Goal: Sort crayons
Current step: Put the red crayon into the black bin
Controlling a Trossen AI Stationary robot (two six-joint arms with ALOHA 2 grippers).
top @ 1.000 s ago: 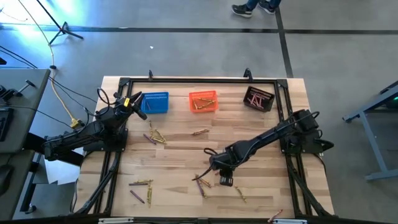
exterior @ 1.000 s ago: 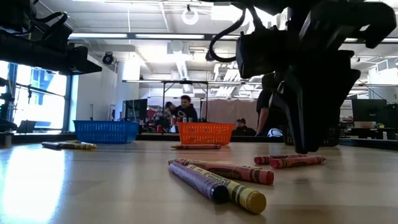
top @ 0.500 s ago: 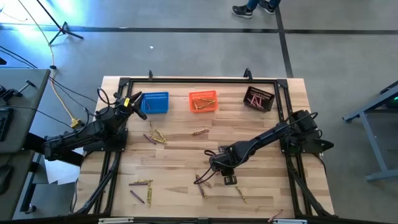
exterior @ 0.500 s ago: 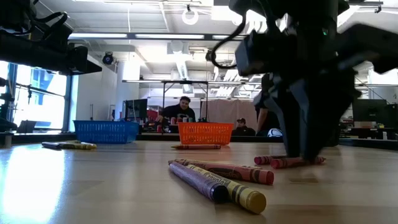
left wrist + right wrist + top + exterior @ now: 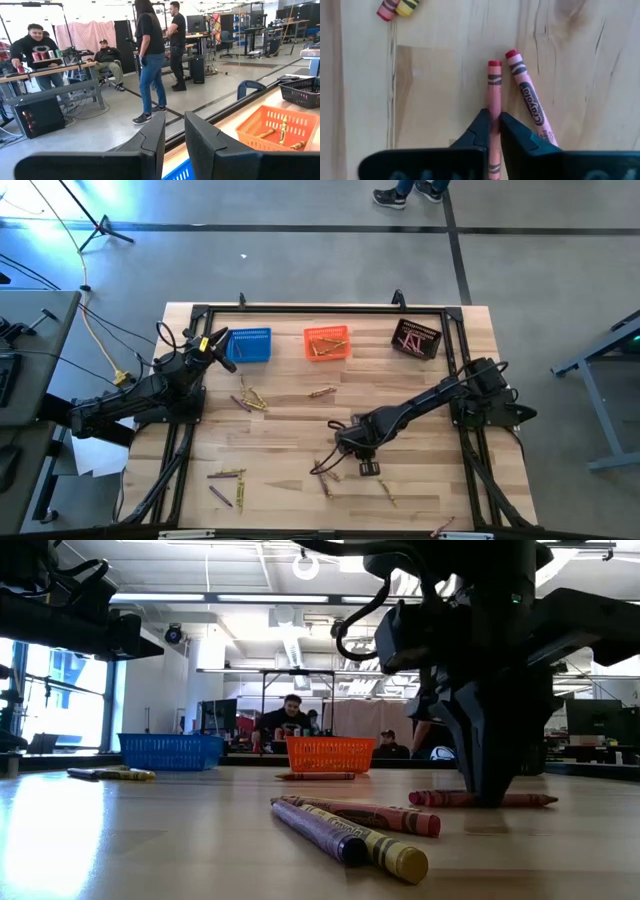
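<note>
Thin crayons lie scattered on the wooden table (image 5: 300, 420), with one group near the middle (image 5: 325, 470) and others at left (image 5: 250, 400). My right gripper (image 5: 494, 120) points down at the table's middle, shut on a reddish-pink crayon (image 5: 493, 85). A second pink crayon (image 5: 530, 102) lies right beside it on the wood. In the low view the same gripper (image 5: 490, 790) stands on that crayon (image 5: 440, 799). My left gripper (image 5: 175, 145) waits level at the far left beside the blue basket (image 5: 250, 345), a narrow gap between its fingers, nothing in it. My right gripper pinches the reddish-pink crayon's two long sides (image 5: 493, 102) between its two fingers, about midway along the stick. The fingers (image 5: 482, 122) come from above, pointing steeply down. The crayon lies flat on the table.
Three mesh baskets stand in a row along the far edge: blue, orange (image 5: 327, 343) with crayons inside, and black (image 5: 417, 338). A dark frame (image 5: 320, 310) runs round the table. More crayons lie near the front left (image 5: 228, 475) and close to the low camera (image 5: 350, 830).
My right gripper has sunk to the table, rolled about its own axis, and shut on the reddish-pink crayon. That crayon has swung a little on the wood and still lies right beside its neighbour.
</note>
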